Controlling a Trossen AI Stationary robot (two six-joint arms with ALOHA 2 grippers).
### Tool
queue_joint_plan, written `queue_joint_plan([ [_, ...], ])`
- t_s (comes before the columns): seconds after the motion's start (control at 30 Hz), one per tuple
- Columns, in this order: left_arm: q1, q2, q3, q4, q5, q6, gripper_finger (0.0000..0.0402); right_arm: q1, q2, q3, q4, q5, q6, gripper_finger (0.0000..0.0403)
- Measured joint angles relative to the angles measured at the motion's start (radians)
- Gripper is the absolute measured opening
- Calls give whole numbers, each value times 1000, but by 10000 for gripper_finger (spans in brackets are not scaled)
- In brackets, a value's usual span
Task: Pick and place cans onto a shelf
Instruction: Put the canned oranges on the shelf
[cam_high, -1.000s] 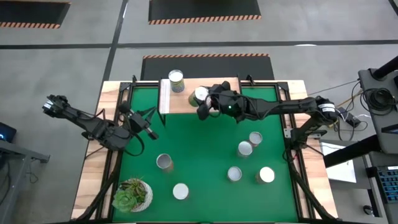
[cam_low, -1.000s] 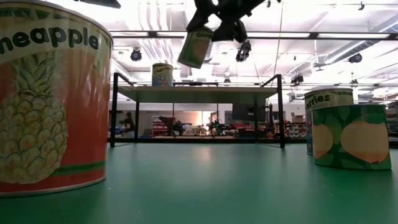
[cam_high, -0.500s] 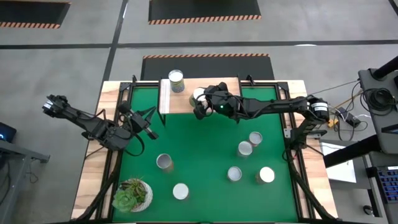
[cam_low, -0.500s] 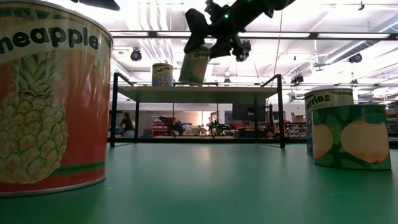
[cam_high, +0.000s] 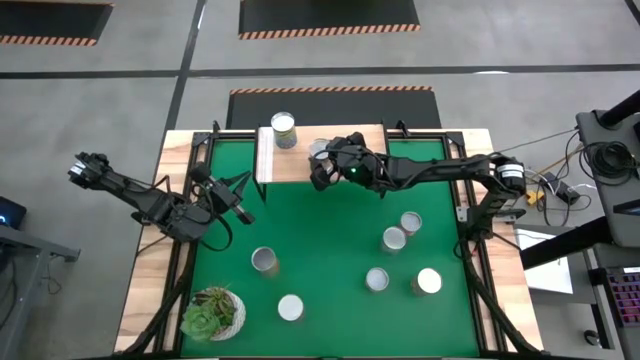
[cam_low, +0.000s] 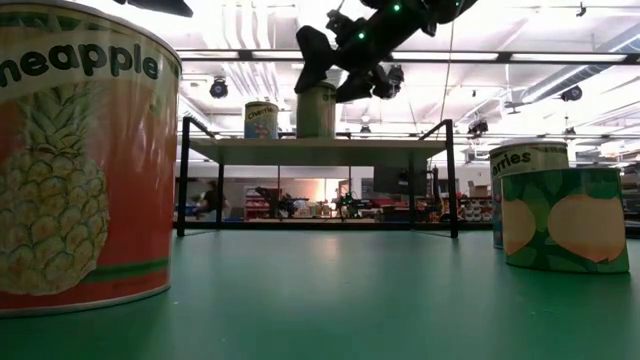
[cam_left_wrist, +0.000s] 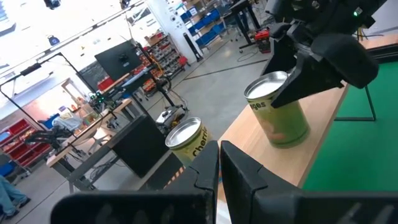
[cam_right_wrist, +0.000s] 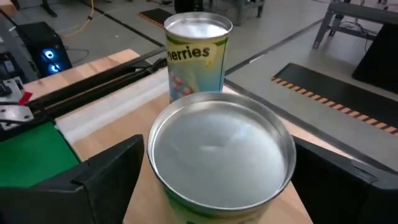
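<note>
High view: can (cam_high: 319, 151) near shelf (cam_high: 300, 168) edge

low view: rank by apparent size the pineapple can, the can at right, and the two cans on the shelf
1. Pineapple can, largest, though it sits nearest the camera.
2. Can at right.
3. Shelf can between the open right gripper fingers.
4. Cherries can on the shelf, smallest.

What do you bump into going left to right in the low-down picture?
Big orange pineapple can → small yellow-green cherries can on the light-wood shelf → pale can with the right gripper open around it → green-and-peach can.
</note>
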Motion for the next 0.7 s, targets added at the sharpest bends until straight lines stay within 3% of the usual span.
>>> queue_joint_plan([
  [0.13,0,0,0,-1,0,0,0,2,-30,29,-38,0,-3,363],
  [0.4,0,0,0,-3,35,0,0,-5,-56,155,-291,1,-104,359],
  [0.57,0,1,0,21,240,16,0,-60,-57,196,-403,8,-169,319],
  [0.7,0,1,0,52,278,31,0,-129,-59,202,-466,-3,-188,266],
])
